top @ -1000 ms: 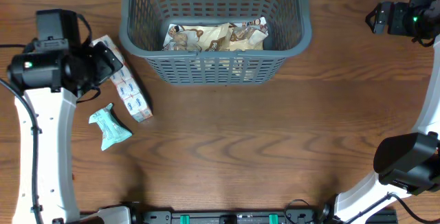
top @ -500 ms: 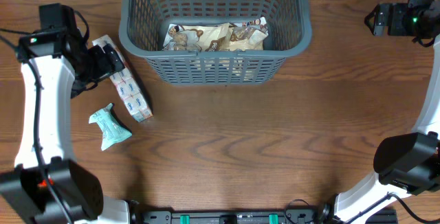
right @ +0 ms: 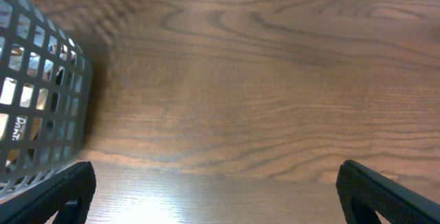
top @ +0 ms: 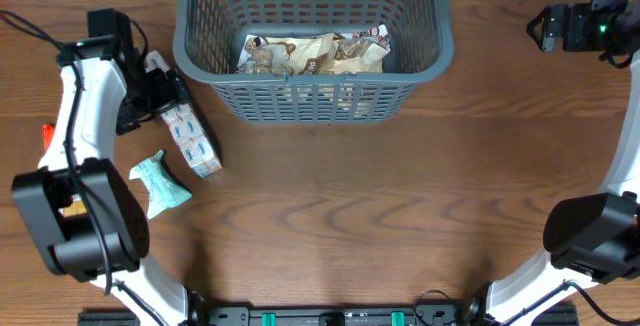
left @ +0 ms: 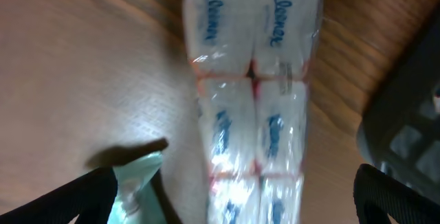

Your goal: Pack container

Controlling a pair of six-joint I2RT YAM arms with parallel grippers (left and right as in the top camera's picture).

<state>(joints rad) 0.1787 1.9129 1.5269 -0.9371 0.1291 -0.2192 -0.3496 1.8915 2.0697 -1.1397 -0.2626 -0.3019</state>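
Observation:
The dark grey container (top: 310,98) stands at the back middle of the table with several crinkly snack packets (top: 312,52) on its floor. A long clear pack of Kleenex tissues (top: 185,131) lies left of it and fills the left wrist view (left: 251,100). A mint green packet (top: 158,184) lies below it, also at the left wrist view's bottom edge (left: 137,189). My left gripper (top: 165,94) is open over the upper end of the tissue pack, its fingers spread either side (left: 234,200). My right gripper (top: 535,28) is open and empty over bare wood, right of the container (right: 38,100).
A small orange thing (top: 46,134) lies at the far left edge of the table. The wooden table (top: 400,206) stretches in front of the container.
The left arm has come down toward the tissue pack, its gripper now above the pack's upper end. The packs, the container and the right arm have not moved.

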